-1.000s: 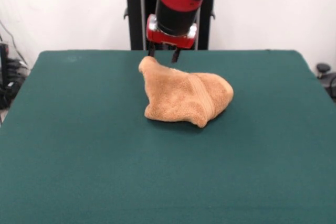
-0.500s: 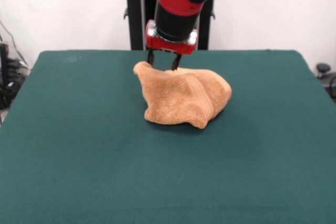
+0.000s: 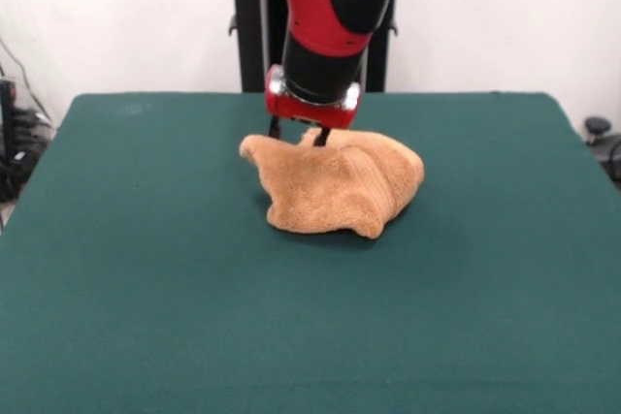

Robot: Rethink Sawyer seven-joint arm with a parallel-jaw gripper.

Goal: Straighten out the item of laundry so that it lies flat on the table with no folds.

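Front view shows the orange-tan towel (image 3: 340, 186) bunched in a heap mid-table (image 3: 146, 288); the gripper (image 3: 297, 133) meets its far top edge, whether open or clamping cannot be told.

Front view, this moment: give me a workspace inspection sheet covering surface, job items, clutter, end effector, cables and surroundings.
Surface: dark green table, top bare apart from the towel.
Job items: orange-tan towel bunched in a folded heap near the far middle, not flat.
Clutter: nothing seen.
End effector: end effector down at the heap's far top edge, fingers partly behind the cloth; open or shut cannot be told.
Cables: dark cables beside the table's left edge.
Surroundings: white wall, black pedestal, a dark object at right.
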